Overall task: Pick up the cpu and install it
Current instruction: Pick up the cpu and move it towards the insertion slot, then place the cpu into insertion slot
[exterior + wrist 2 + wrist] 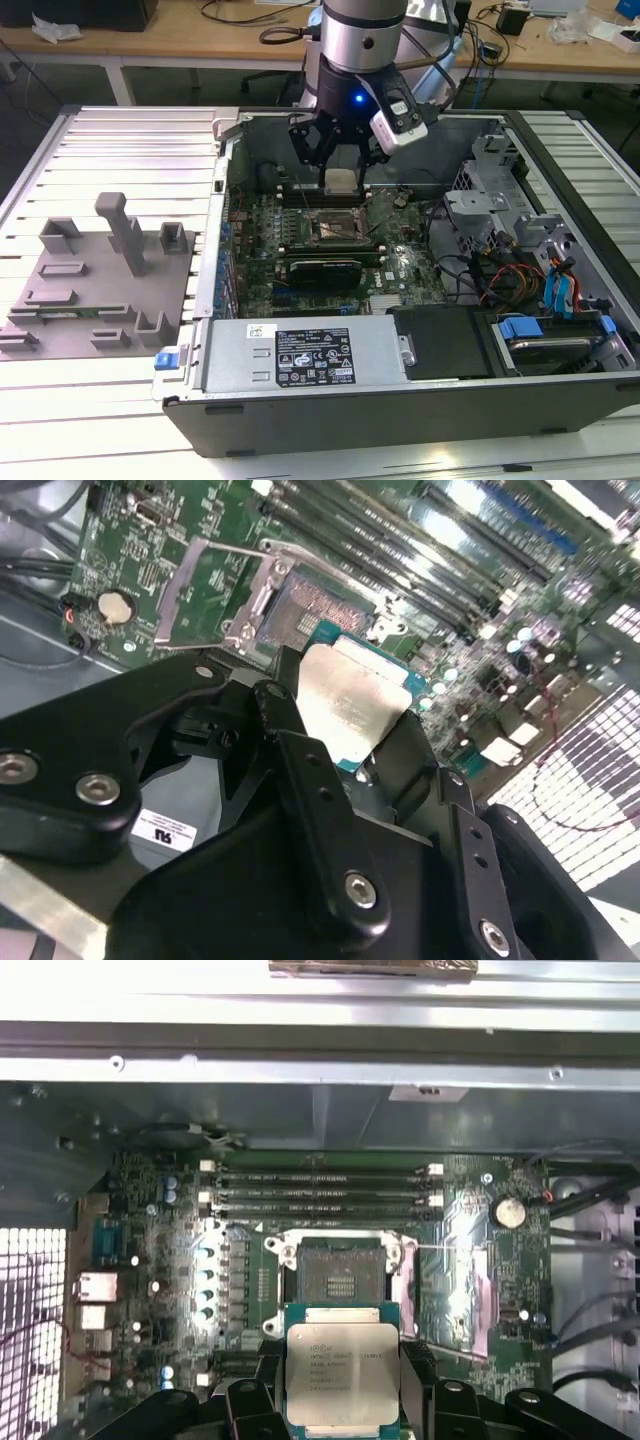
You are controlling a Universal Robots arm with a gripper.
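Observation:
The cpu (341,181) is a small square chip with a pale silver top, and my gripper (341,184) is shut on it from two opposite sides. It hangs inside the open computer case (300,420), a little above the motherboard and just behind the dark square socket (335,228) in the exterior view. In both wrist views the cpu (342,1368) (352,705) sits level between the black fingers (300,770), with the uncovered socket (340,1272) (322,602) just beyond its edge. The socket's metal load frame (462,1295) is swung open to one side.
Memory slots (320,1185) run alongside the socket, and a coin battery (509,1211) lies near the open frame. A black card (322,270), the power supply (310,355) and a drive bay with blue and orange cables (555,295) fill the case. A grey fixture block (100,280) stands at the exterior view's left.

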